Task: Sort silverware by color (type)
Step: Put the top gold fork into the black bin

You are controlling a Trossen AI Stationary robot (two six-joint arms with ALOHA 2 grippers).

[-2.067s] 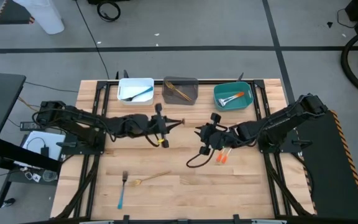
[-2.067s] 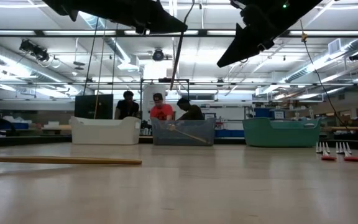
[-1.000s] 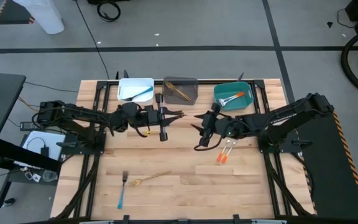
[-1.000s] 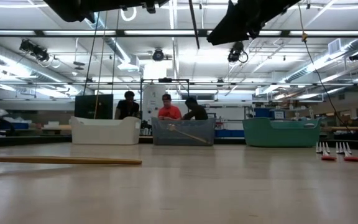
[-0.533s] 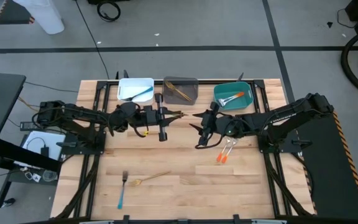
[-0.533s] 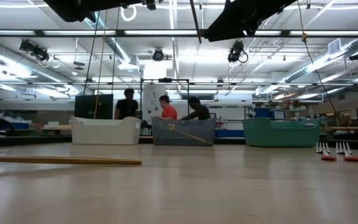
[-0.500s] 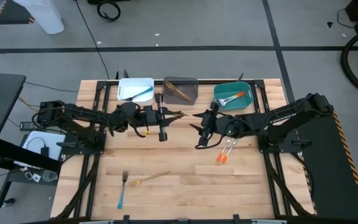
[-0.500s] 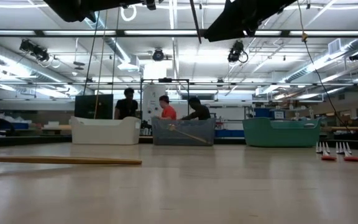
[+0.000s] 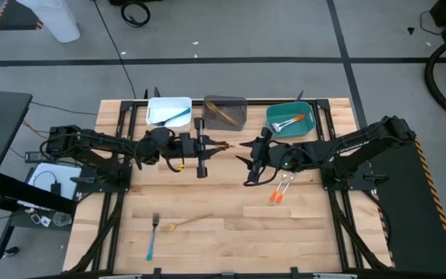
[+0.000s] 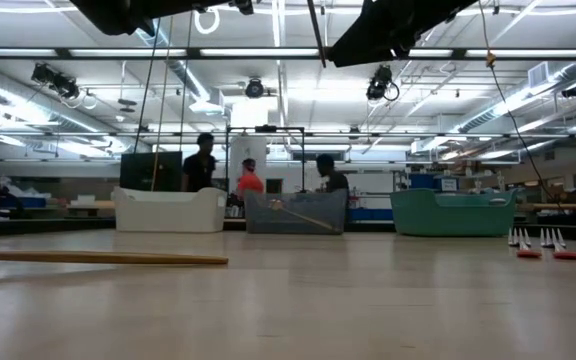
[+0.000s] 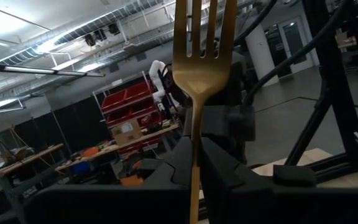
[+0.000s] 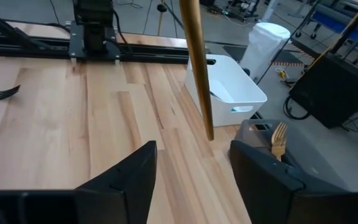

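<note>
**Q:** Why was the gold fork up in the air and not on the table?

**A:** I had my left tool [image 9: 210,146] pinched on the gold fork [image 11: 199,68], with its tines pointing away from my wrist. It hung above the table's middle, a little toward the far edge, just short of the grey bin [image 9: 224,113]. That bin already held gold pieces, so I judged it the right home for this one.

**Q:** And your right tool?

**A:** My right tool [image 9: 248,154] hung facing the left one, near it, with its fingers [image 12: 123,180] spread wide and nothing between them. The fork's handle end showed just ahead of those fingers, so I took this for the fork passing from one arm to the other, with the left arm carrying it.

**Q:** Where did the rest of the silverware lie?

**A:** The orange-handled forks [image 9: 279,191] lay on the table toward the right edge, beside my right arm. More orange-handled pieces sat in the teal bin [image 9: 272,117] at the far edge. A blue-handled piece sat in the white bin [image 9: 158,103]. The blue-handled fork [image 9: 152,236] and another gold fork [image 9: 188,222] lay close together by the near edge, left of the middle, still unsorted.

**Q:** So how far along?

**A:** Past halfway, I would say, with four pieces loose on the table.
</note>
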